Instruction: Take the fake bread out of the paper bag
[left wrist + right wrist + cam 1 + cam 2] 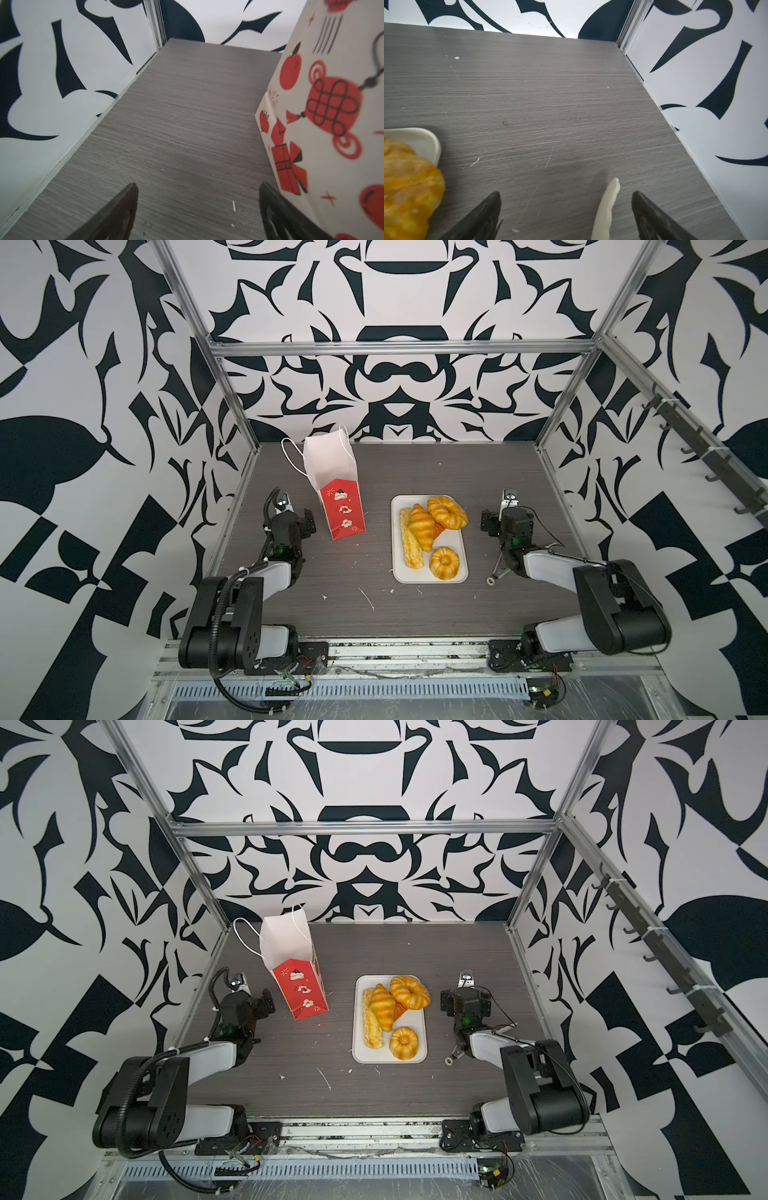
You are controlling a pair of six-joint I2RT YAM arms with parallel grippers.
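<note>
Left wrist view: left gripper (pixel 198 187) is spread wide, nothing btwn its fingers, over the grey wood-grain table (pixel 176 124). One finger sits right up against the paper bag (pixel 322 104); touching or not, can't tell. Bag side facing it is off-white w/ red prints. Both top views: bag stands upright at the left-rear of the table, leaning a bit, mouth open w/ white inside showing, red front panel facing the near edge. Left gripper is just left of it. Fake bread (pixel 382 1006) is all out on the white tray (pixel 455 545), which lies mid-table btwn the bag and the right arm, apart from the bag. On the tray: long stick (pixel 409 549) along the left side, straight croissant (pixel 420 526) leaning over it, curled croissant (pixel 448 512) at the far right corner poking past the rim, ring bun (pixel 444 563) alone at the near end, and triangular piece (pixel 438 529) mostly buried under the two croissants. Right wrist view: right gripper (pixel 566 195) also wide apart, gripping nothing, over bare table just right of the tray. Pale cream strip (pixel 607 207) sticks up btwn its fingers, closer to one; can't tell what it is. Curled croissant and a tray corner show at the edge of that shot. White scraps (pixel 368 599) dot the table near the front.
</note>
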